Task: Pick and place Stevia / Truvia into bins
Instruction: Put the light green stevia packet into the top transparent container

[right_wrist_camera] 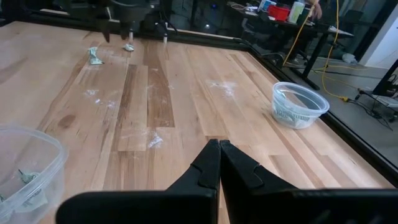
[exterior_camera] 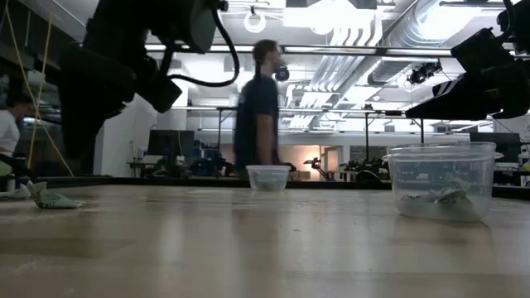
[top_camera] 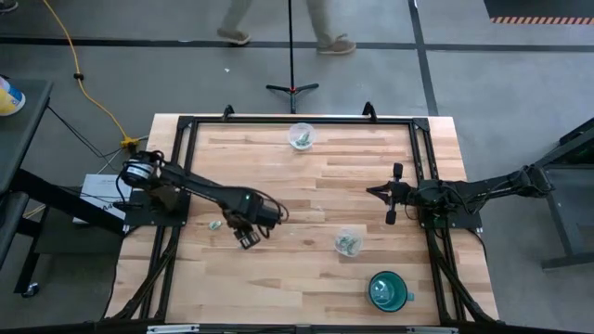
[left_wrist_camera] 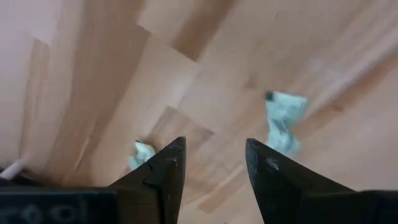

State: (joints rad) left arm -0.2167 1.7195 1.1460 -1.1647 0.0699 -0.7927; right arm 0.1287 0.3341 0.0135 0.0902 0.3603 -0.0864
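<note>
Two loose green-and-white Stevia packets lie flat on the wood near the table's left side, one point(top_camera: 214, 224) point(left_wrist_camera: 283, 121) clear of the fingers, the other point(left_wrist_camera: 143, 154) partly behind one of them. My left gripper point(top_camera: 247, 234) point(left_wrist_camera: 214, 143) hovers open just above them, touching neither. One clear cup point(top_camera: 348, 241) point(exterior_camera: 441, 182) stands near the table's middle and another point(top_camera: 302, 135) point(right_wrist_camera: 298, 104) at the far edge; both hold packets. My right gripper point(top_camera: 371, 191) point(right_wrist_camera: 219, 155) waits shut over the right side, holding nothing.
A teal mug point(top_camera: 388, 290) stands by the near edge, right of centre. A black frame point(top_camera: 278, 120) runs around the tabletop. Bare wood lies between the two arms. A person point(exterior_camera: 258, 108) walks beyond the far edge, next to a tripod stand point(top_camera: 291, 88).
</note>
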